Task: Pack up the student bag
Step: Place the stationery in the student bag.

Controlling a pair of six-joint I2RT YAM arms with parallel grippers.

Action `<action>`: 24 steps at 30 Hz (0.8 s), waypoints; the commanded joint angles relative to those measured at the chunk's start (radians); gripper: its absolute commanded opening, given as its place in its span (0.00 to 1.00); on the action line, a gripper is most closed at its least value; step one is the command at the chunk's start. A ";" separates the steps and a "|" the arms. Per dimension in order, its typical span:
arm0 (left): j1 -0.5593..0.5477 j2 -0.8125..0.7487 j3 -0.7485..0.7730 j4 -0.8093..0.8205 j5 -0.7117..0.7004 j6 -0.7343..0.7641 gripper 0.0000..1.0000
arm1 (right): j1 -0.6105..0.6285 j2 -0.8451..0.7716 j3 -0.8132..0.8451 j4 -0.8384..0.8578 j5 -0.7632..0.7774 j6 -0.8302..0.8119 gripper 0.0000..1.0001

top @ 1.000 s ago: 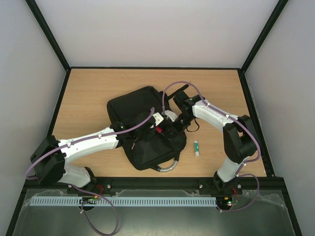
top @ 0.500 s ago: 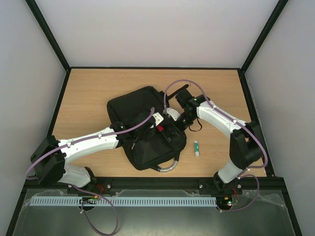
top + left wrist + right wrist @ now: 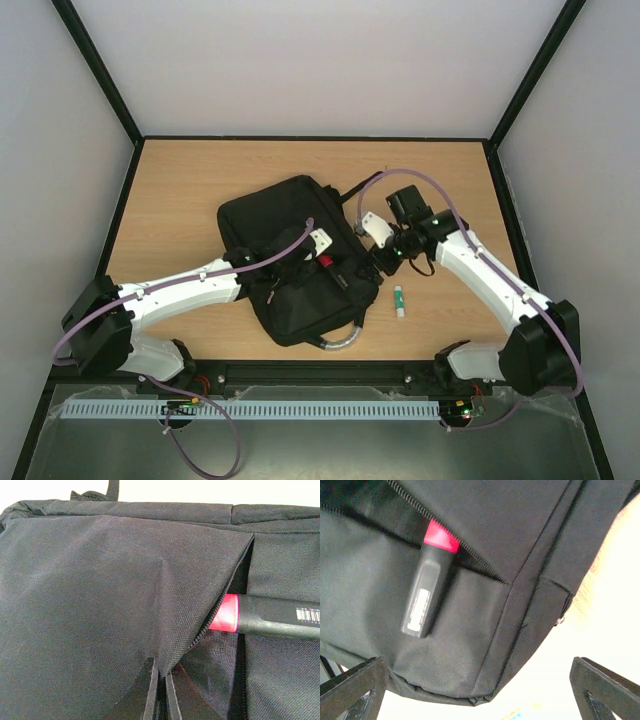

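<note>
1. Nearest the arm bases, the student bag (image 3: 285,215) is lying flat in the middle of the table (image 3: 180,190). Its grey-silver loop handle (image 3: 340,340) is curling off the near edge.
2. Just beside the bag's right side, a small white-and-green tube (image 3: 400,300) is lying on the bare wood, unpacked.
3. A little farther in, the left gripper (image 3: 160,692) is pinching tight on the edge of the bag's pocket flap (image 3: 150,605). It is lifting the flap so that the pocket mouth is gaping.
4. In that mouth a black marker (image 3: 427,600) is sitting red end first. The red cap is tucking under the flap, while most of the barrel is lying outside on the bag's face.
5. The right gripper (image 3: 388,258) is hovering by the bag's right edge with its jaws spread wide. It is holding nothing and is clear of the marker.
6. Farthest out, a black strap (image 3: 360,185) is trailing off the bag's far right corner.
7. The packing is looking only partly done. The marker is barely entering the pocket and likely needs pushing fully in. The tube is waiting its turn, and the pocket is standing unzipped.
</note>
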 commanded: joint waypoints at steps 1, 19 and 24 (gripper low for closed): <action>0.006 0.000 0.041 0.001 0.011 -0.010 0.02 | 0.003 -0.101 -0.138 0.099 0.013 -0.170 0.99; 0.006 0.010 0.042 0.001 0.013 -0.011 0.02 | 0.061 -0.125 -0.294 0.315 -0.050 -0.481 0.71; 0.007 0.011 0.042 0.001 0.014 -0.010 0.02 | 0.095 -0.086 -0.299 0.333 -0.032 -0.522 0.71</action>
